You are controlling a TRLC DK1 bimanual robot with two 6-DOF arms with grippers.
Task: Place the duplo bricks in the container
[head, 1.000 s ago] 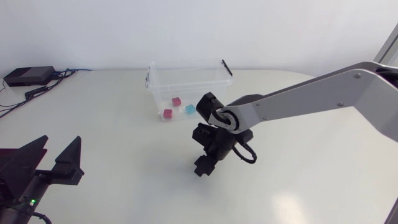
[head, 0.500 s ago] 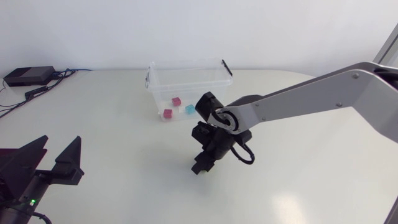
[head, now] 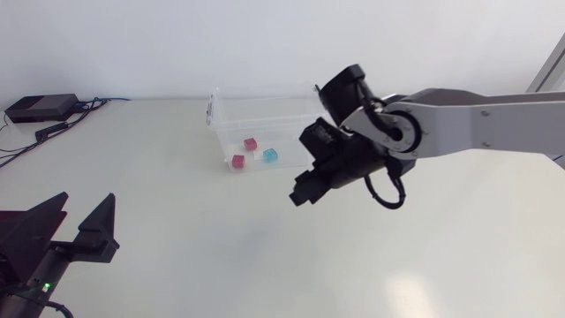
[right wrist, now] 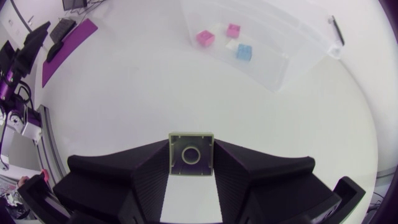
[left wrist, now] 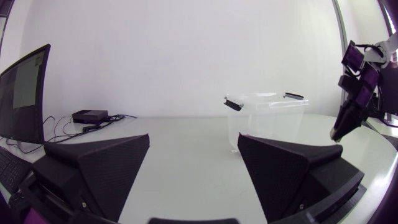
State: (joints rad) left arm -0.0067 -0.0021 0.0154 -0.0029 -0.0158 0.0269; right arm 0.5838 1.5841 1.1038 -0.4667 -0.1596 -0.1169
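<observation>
Your right gripper [head: 301, 195] is clamped on a pale duplo brick [right wrist: 191, 153]. Both fingers press its sides, and its hollow underside faces the wrist camera. The gripper hangs above the table and outside the clear container [head: 231, 131], off the container's near corner on the right arm's side. Inside already lie a pink brick [head: 237, 162], a magenta brick [head: 251, 144] and a blue brick [head: 270, 155]. Your left gripper [head: 81, 215] sits well apart at the table's near edge, fingers spread with nothing between them.

The brick appears to be held only at the fingertips, by smooth plastic walls, so a quick swing could let it twist or slip free over bare table. The container wall stands between you and the drop spot. If you come in too low, the fingers or the brick will likely catch the rim, and a light, nearly empty tub would probably slide or tip and spill what is in it. The black latch [head: 323, 94] at the end nearest your arm is another place to snag.

If you let go too soon, the brick lands outside or glances off the rim — too high, and it may bounce back out or knock the others about.
</observation>
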